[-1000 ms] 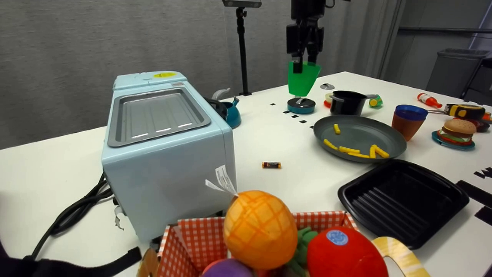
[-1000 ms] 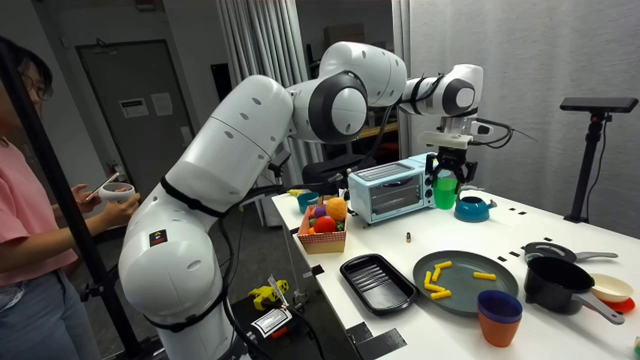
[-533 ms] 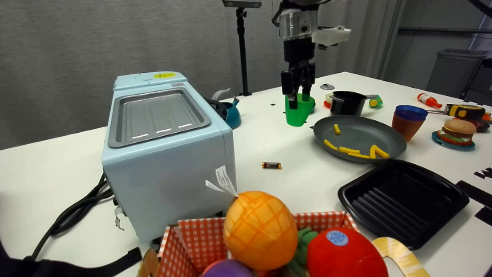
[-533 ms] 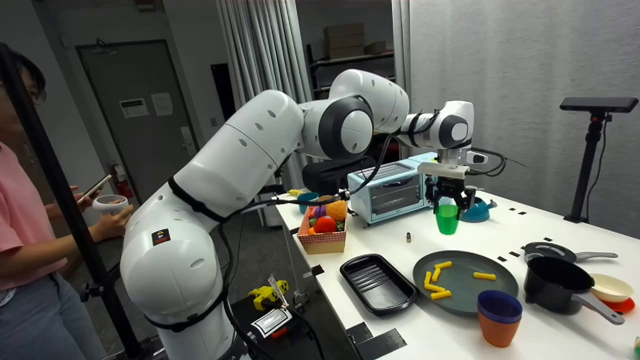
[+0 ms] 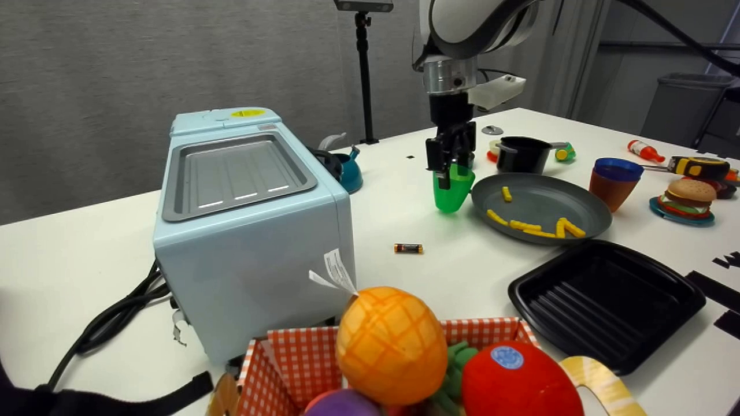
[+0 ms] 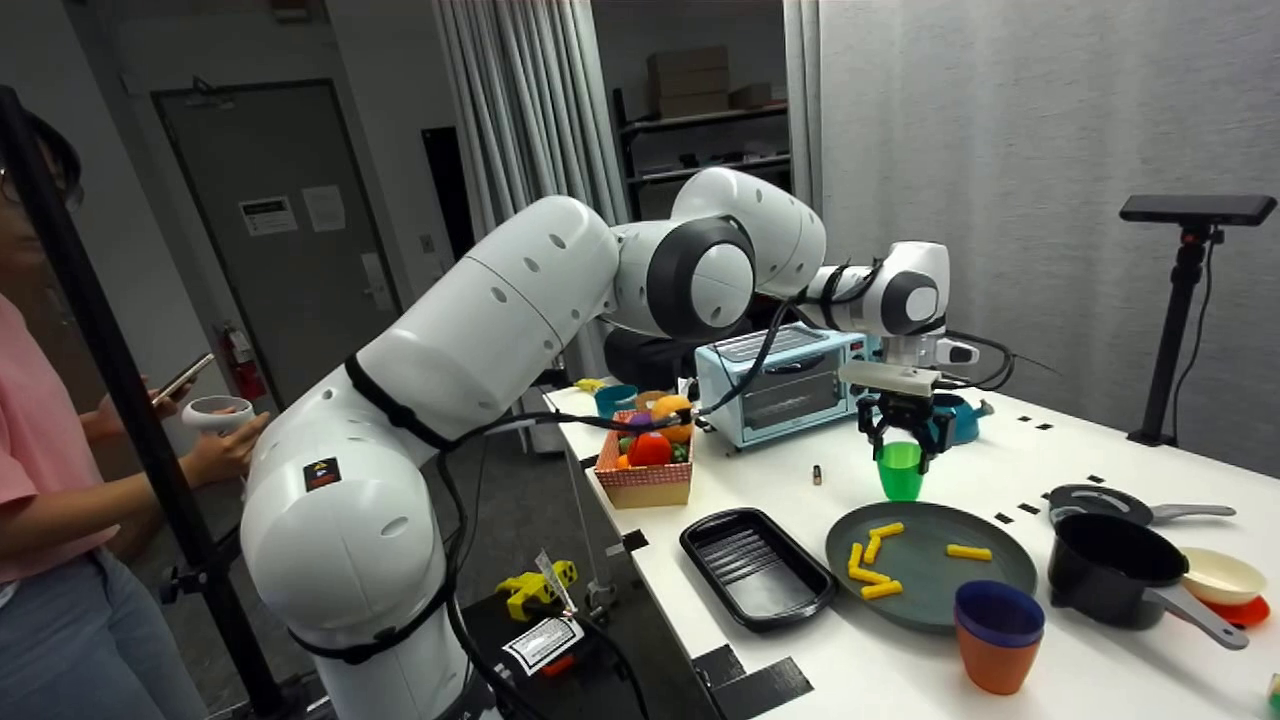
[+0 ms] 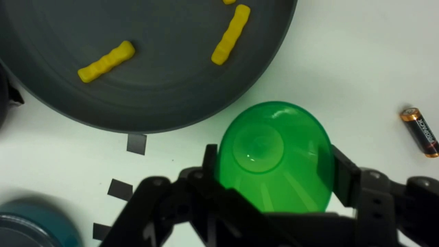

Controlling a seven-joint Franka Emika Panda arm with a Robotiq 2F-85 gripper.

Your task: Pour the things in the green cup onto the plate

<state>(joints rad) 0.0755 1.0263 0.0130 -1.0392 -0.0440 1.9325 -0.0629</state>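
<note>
My gripper (image 5: 455, 172) is shut on the green cup (image 5: 457, 193), one finger on each side near its rim. In the wrist view the fingers (image 7: 276, 168) press the cup (image 7: 274, 192), and I see no yellow pieces inside it. The cup is upright or nearly so, low over the table beside the plate; I cannot tell whether it touches the table. It also shows in an exterior view (image 6: 901, 480). The dark grey-green plate (image 5: 549, 199) bears several yellow pieces (image 5: 525, 225), also seen in the wrist view as separate pieces (image 7: 106, 61).
A black tray (image 6: 760, 575) stands beside the plate. A blue cup nested in an orange cup (image 6: 998, 655) and a black pot (image 6: 1115, 575) stand on its other sides. A battery (image 7: 420, 132), light-blue toaster oven (image 5: 248, 254), teal kettle (image 5: 350, 173) and fruit basket (image 6: 645, 485) are nearby.
The gripper has come down with the green cup, from high above the table to low beside the plate. The yellow pieces on the plate have not moved.
</note>
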